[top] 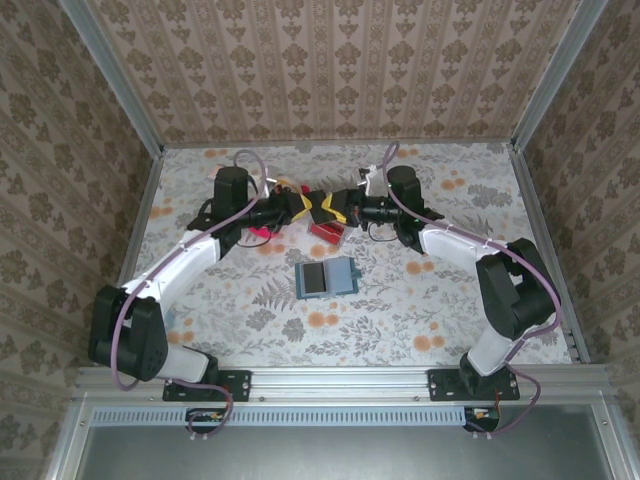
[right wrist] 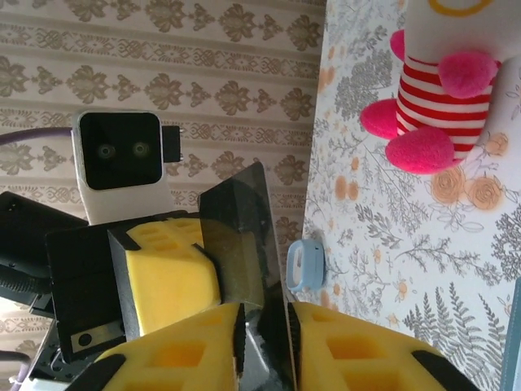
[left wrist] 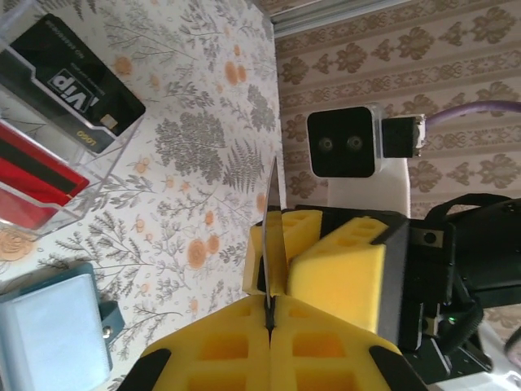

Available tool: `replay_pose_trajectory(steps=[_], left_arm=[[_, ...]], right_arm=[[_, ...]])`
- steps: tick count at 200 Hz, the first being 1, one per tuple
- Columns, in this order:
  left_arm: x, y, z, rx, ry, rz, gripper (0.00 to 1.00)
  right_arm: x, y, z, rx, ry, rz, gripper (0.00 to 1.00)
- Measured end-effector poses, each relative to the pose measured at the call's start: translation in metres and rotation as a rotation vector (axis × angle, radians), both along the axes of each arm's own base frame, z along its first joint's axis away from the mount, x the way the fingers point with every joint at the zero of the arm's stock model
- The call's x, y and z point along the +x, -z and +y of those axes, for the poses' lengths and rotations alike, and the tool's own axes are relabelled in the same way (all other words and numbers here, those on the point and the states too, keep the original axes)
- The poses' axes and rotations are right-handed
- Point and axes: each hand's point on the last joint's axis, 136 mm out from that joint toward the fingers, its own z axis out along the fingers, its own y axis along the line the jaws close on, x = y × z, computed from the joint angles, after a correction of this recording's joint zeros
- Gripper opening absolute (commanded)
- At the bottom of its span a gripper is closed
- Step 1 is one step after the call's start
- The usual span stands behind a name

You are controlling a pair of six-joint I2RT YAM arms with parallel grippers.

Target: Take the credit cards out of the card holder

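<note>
Left hand (left wrist: pixel 270 308) tight on one dark card (right wrist: pixel 240 244), right hand still closing on it (card holder (top: pixel 325 277) nearby)

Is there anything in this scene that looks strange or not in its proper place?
One dark card hangs above the table, pinched by the left gripper while the right gripper is still closing on it from the opposite side. The card holder lies open on the table, apart from it. Nothing looks spilled or damaged.
</note>
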Motion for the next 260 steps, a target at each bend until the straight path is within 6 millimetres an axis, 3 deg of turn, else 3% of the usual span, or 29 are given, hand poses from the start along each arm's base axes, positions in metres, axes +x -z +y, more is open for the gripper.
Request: replay_pose_trajectory(steps=[18, 35, 61, 110, 151, 219, 260], left_arm=[[0.002, -0.003, 0.003, -0.003, -0.007, 0.007, 0.09], [0.004, -0.004, 0.006, 0.013, -0.01, 0.012, 0.3], [0.008, -0.001, 0.017, 0.082, -0.043, 0.007, 0.64], [0.008, 0.016, 0.047, 0.284, -0.127, -0.028, 0.98], [0.006, 0.031, 0.066, 0.393, -0.172, -0.042, 1.0], [-0.003, 0.087, 0.09, 0.515, -0.245, 0.057, 1.0], [-0.005, 0.095, 0.095, 0.529, -0.276, 0.09, 1.0]], right_arm=[[0.002, -0.006, 0.0, 0.017, 0.003, -0.017, 0.08], [0.003, -0.012, 0.001, 0.025, 0.002, -0.052, 0.0], [0.006, -0.008, -0.002, -0.027, 0.015, -0.094, 0.0], [0.027, 0.006, -0.039, -0.368, 0.103, -0.288, 0.0], [0.048, -0.003, -0.048, -0.609, 0.026, -0.536, 0.0], [0.095, 0.051, -0.055, -0.918, -0.204, -0.734, 0.0], [0.103, 0.072, -0.056, -1.002, -0.337, -0.828, 0.0]])
